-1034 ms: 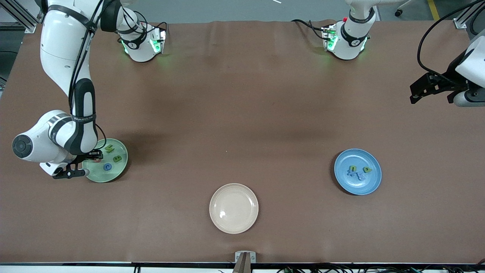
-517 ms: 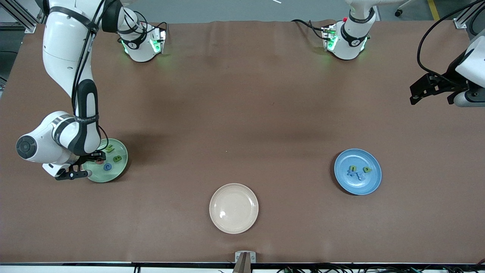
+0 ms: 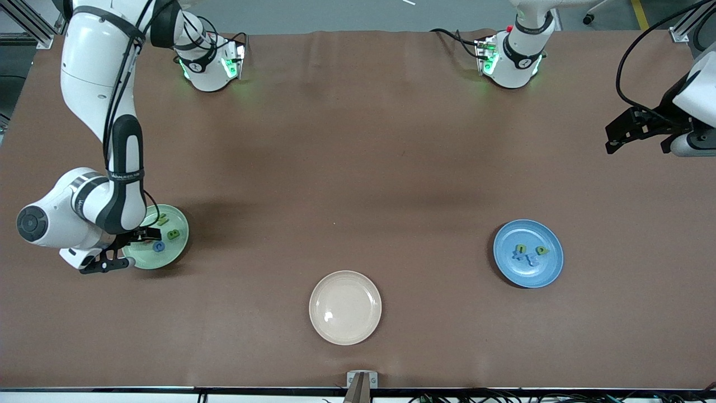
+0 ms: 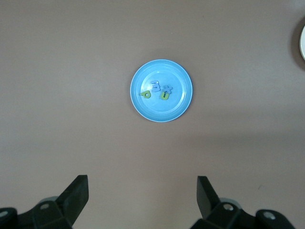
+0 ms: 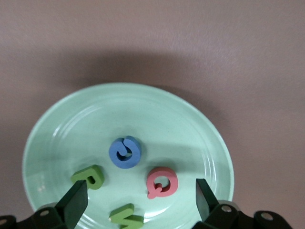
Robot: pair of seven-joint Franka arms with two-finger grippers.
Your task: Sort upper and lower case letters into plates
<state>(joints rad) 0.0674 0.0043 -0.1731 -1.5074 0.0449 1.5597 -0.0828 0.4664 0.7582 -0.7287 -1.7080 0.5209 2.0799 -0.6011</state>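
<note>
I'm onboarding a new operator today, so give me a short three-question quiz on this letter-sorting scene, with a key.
1. True or false: the red letter lies in the blue plate.
2. How many letters lie in the green plate?
A) two B) four C) six
3. Fill in: the right gripper is over the ____ plate with its fingers ____.

Key:
1. False. It lies in the green plate, beside the blue letter; the blue plate holds only green and blue letters.
2. B. One red, one blue and two green.
3. Green; open, holding nothing. The left gripper, also open, waits high over the table at the left arm's end. The beige plate holds nothing.
</note>
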